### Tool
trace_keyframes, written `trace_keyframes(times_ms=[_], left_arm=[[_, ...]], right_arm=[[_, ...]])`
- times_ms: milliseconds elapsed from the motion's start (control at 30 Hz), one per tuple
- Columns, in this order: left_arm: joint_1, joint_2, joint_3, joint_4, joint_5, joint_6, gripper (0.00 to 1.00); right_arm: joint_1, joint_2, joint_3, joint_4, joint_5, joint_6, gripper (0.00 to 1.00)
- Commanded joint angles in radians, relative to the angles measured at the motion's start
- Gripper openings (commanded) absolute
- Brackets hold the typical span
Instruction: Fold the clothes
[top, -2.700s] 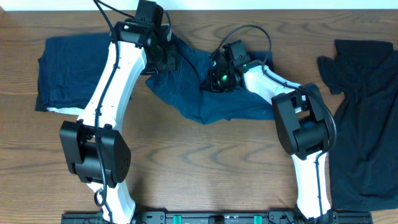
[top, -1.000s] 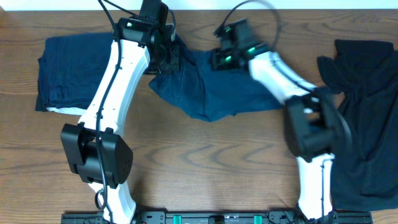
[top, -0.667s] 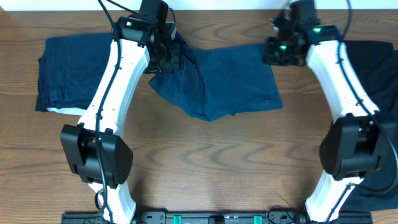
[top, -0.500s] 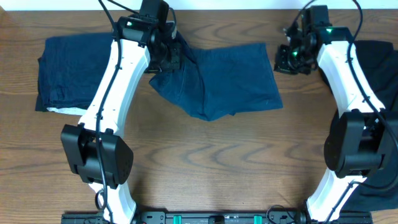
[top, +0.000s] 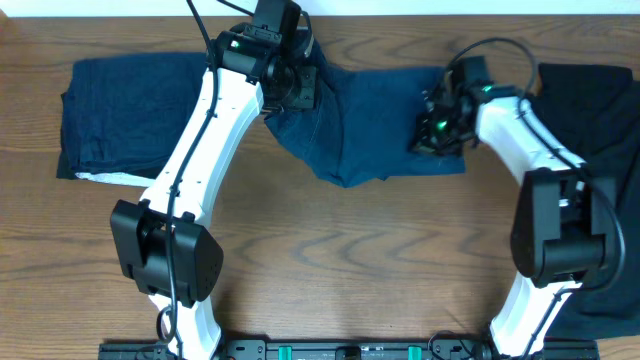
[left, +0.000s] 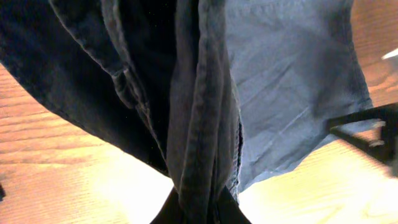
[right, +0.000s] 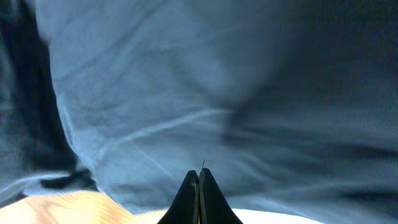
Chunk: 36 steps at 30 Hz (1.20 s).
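While the left fingers (left: 233, 216) grip the navy garment (top: 375, 115) at its bunched frame-left end, the closed right fingers (right: 189, 202) hover over its frame-right edge.

You can read no text, label, brand, number or sign in any view, neither on the clothes (top: 375, 125) nor on the surface (top: 350, 260).

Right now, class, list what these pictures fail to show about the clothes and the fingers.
1. Black garment: overhead view, cut off by the right edge.
2. Left fingers: left wrist view, nearly buried under the bunched blue garment.
3. Right fingers: right wrist view, closed; any cloth between them is too thin to see.
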Motion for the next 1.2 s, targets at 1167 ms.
trace_keyframes(times_ms=[1167], left_arm=[[0.235,-0.005,0.056,-0.142,-0.194,0.284,0.06]], right_arm=[[0.336,0.022,-0.061,0.336,-0.050,0.266,0.01]])
